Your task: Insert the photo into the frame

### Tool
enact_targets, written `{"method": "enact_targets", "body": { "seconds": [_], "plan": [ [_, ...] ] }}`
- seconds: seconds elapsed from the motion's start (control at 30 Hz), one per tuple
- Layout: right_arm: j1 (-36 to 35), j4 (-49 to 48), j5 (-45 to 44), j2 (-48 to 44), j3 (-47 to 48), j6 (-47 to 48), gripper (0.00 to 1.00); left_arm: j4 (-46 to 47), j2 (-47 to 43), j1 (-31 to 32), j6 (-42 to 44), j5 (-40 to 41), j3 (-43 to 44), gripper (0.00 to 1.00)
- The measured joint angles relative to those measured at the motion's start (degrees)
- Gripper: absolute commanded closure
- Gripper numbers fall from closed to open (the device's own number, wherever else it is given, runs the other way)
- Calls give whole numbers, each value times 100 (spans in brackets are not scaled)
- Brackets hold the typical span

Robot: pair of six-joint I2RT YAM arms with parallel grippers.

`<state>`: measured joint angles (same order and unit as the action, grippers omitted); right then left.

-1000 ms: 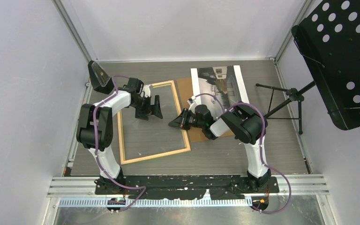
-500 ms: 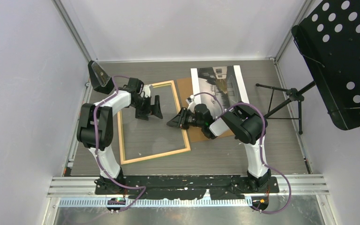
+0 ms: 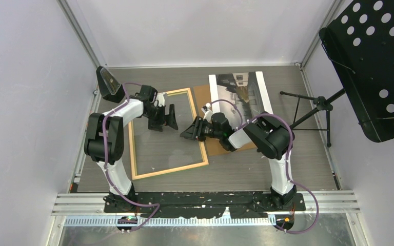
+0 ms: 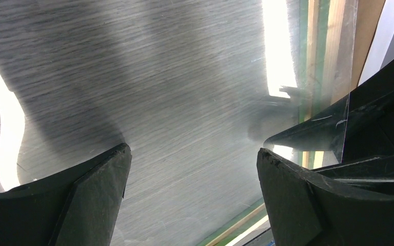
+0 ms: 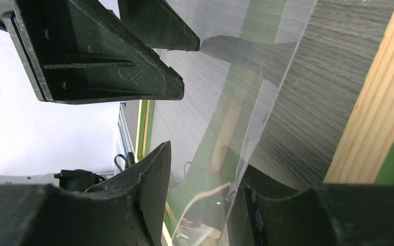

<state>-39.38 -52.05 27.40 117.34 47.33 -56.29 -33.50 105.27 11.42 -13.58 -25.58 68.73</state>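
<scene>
The frame (image 3: pixel 170 169) lies back side up left of centre, its light wood and green edge close in the right wrist view (image 5: pixel 374 118). A clear sheet (image 5: pixel 236 102) lies in it, its right edge tilted up between my right gripper's (image 5: pixel 205 161) open fingers, resting on the right finger (image 5: pixel 272 205). That gripper (image 3: pixel 183 134) is at the frame's right rail. My left gripper (image 3: pixel 165 125) is open and empty just above the sheet (image 4: pixel 184 77), facing the right one (image 4: pixel 192 154). The photo (image 3: pixel 238 89) lies at the back right on the brown backing sheet (image 3: pixel 201 100).
A black perforated music stand (image 3: pixel 374 61) with its tripod (image 3: pixel 313 110) stands at the right. A black wedge-shaped object (image 3: pixel 107 82) sits at the back left corner. Grey walls close in the table on three sides.
My right gripper has moved a little to the left, further over the frame's right rail and under the sheet's edge. The left arm has not moved.
</scene>
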Motion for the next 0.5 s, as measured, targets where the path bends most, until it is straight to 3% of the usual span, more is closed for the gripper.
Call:
{"method": "enact_targets", "body": {
  "seconds": [0.5],
  "plan": [
    [-15,553,-50,-282,4,422,48,2,0,9,2,-2,0,5]
  ]
}}
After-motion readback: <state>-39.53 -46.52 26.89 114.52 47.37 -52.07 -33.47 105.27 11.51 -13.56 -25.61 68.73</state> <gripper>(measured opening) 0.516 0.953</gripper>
